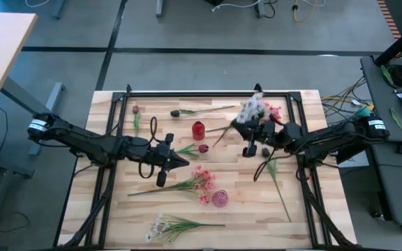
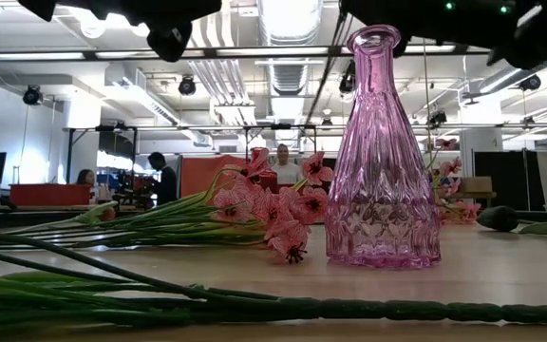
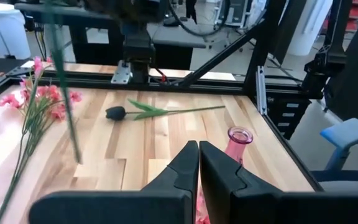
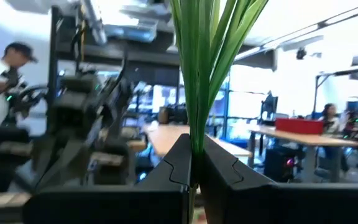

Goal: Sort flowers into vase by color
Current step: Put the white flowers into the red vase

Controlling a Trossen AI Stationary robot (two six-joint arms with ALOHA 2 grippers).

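Your right gripper [image 4: 194, 171] is pinched on a bunch of green stems [image 4: 201, 68] that rise straight out from between its fingers. In the overhead view this gripper sits near the far right part of the table [image 1: 117, 230], with a white and pink flower cluster [image 1: 255, 109] just beyond it; whether that cluster belongs to the held stems cannot be confirmed.

Your left gripper [image 3: 197, 163] is pressed together on nothing and hangs over the table's middle, pointing toward the pink vase [image 3: 239, 142].

The step in hand appears to be carrying a picked flower to its vase. Two vases are available: a red vase [image 1: 198, 130] near the centre and the pink vase toward the near edge.

Next, identify the blossom colour, then bring the stem ends over the matching narrow neck, held upright. Pink flowers [image 1: 199, 179], white flowers [image 1: 160, 226] and dark buds [image 1: 175, 112] remain lying on the table.
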